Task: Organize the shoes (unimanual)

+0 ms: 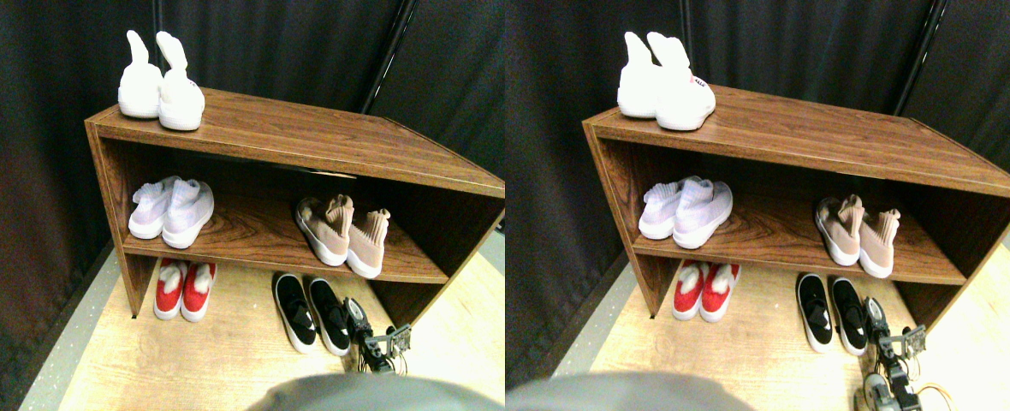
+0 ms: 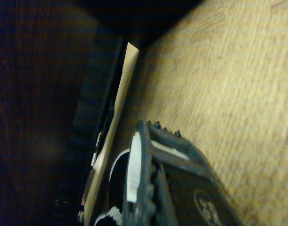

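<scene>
**Black slip-on at risk of a shove**

Nearest, my right hand (image 1: 366,336) sits low on the pale wood floor (image 1: 240,351), just beside the right shoe of the black slip-on pair with white soles (image 1: 311,312) under the brown wooden shelf unit (image 1: 300,137). Whether it's clenched, I cannot tell. Any sideways drift could knock that shoe askew or catch the shelf's side panel.

no legible text, labels or numbers anywhere

shelf: dark walnut-veneer wooden shoe shelf (image 1: 317,137), two tiers, open front
floor: light wood-grain floor (image 1: 214,360)
backdrop: black curtain (image 1: 34,128)
</scene>
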`<state>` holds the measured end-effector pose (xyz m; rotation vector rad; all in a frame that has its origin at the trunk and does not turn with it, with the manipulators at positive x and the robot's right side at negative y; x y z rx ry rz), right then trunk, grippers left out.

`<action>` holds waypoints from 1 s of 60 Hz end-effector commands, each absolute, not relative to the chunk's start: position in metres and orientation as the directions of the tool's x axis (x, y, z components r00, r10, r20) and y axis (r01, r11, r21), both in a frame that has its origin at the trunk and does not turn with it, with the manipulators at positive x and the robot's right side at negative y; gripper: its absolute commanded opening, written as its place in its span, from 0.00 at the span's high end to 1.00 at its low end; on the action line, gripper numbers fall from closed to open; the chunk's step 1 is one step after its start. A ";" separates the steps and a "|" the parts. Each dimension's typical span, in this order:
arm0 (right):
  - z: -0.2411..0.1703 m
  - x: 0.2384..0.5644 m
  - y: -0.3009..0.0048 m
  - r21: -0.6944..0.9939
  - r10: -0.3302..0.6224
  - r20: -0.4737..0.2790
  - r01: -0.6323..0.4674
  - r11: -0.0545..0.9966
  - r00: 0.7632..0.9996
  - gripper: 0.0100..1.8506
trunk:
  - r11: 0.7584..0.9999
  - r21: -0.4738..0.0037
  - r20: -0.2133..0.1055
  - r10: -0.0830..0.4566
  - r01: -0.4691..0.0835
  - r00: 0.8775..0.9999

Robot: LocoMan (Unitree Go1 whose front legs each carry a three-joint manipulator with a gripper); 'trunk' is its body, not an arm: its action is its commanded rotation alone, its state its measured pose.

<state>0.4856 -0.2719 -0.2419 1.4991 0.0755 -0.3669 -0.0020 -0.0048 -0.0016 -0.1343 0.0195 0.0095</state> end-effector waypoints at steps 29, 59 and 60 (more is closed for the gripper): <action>-0.238 0.485 -0.246 0.962 -0.136 -0.267 0.272 0.013 0.954 0.97 | 0.984 -0.176 -0.030 0.034 -0.039 0.999; -0.200 0.475 -0.275 0.966 -0.181 -0.184 0.211 0.147 0.966 0.97 | 0.992 -0.129 0.019 -0.010 0.012 1.000; -0.193 0.473 -0.277 0.968 -0.183 -0.169 0.199 0.156 0.968 0.97 | 0.992 -0.125 0.024 -0.013 0.016 1.000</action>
